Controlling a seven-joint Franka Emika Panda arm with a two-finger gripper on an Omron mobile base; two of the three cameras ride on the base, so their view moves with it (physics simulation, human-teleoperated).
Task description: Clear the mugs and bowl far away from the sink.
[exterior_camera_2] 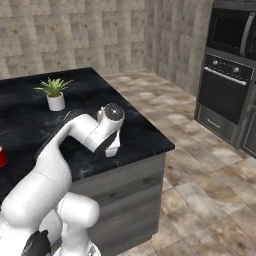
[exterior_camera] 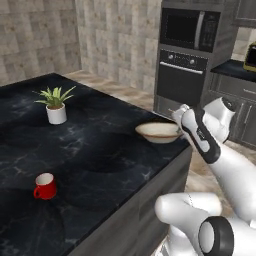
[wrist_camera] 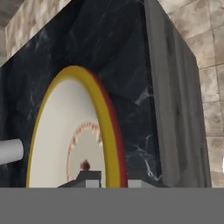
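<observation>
A: Where is the bowl (exterior_camera: 158, 132)?

B: Held up above the dark marble surface (exterior_camera: 95, 155), well apart from the potted plant (exterior_camera: 55, 104).

A: And the claw (wrist_camera: 107, 181)?

B: Clamped on the bowl's rim.

A: Any mugs?

B: 1 red mug (exterior_camera: 45, 186) stands upright, far from the bowl.

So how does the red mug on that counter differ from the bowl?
The red mug is small, upright and solid red outside with a handle; the bowl is much wider, shallow, cream with a yellow-orange rim and no handle. The mug stands free near the front of the black counter; the bowl is held in the air over the counter with the gripper shut on its rim. Both are pale inside.
</observation>
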